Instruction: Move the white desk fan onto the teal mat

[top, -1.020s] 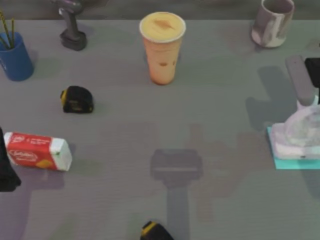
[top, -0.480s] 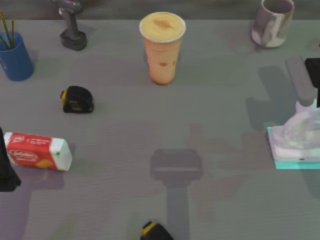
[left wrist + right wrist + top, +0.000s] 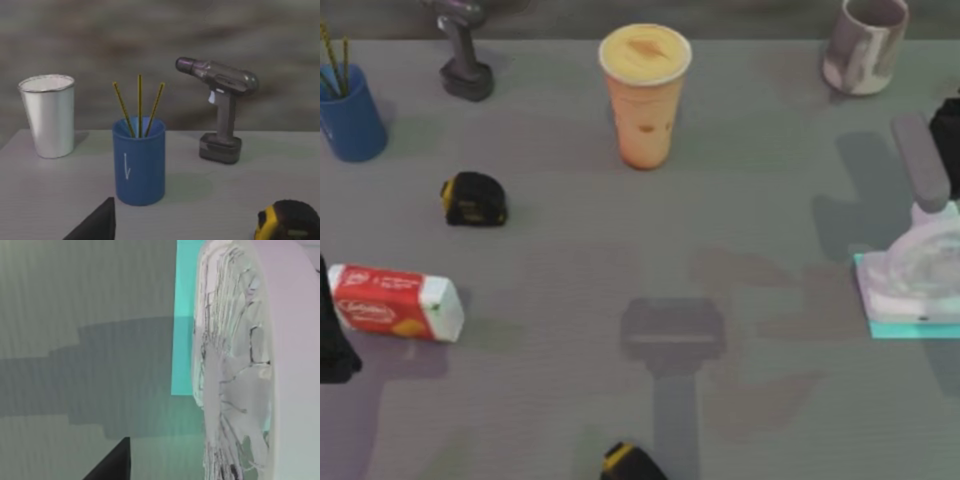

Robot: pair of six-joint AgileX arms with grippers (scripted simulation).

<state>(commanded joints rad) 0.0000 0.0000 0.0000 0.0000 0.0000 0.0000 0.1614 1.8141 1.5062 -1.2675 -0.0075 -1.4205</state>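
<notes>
The white desk fan (image 3: 923, 268) stands on the teal mat (image 3: 912, 326) at the right edge of the bench (image 3: 720, 200), its base covering most of the mat so that only a teal strip shows along the near edge and left side. The right wrist view adds what the top view lacks: the fan's grilled head (image 3: 235, 365) seen close, edge-on, with the mat (image 3: 186, 315) behind it. The right gripper (image 3: 930, 160) is just beyond the fan toward the bench's far side; whether its fingers are spread or closed I cannot tell. Left of the fan, well apart, an orange cup (image 3: 645, 95) stands; a mug (image 3: 865, 45) sits beyond the fan at the far edge. Much farther left lie a black tape measure (image 3: 475, 198) and a red-and-white packet (image 3: 398, 302). The left arm (image 3: 332, 340) is parked beside the packet, its fingers unreadable. Its wrist view shows a blue pencil cup (image 3: 139, 160) and a power drill (image 3: 220, 110), plus a white cup (image 3: 48, 115) that the top view does not show.
</notes>
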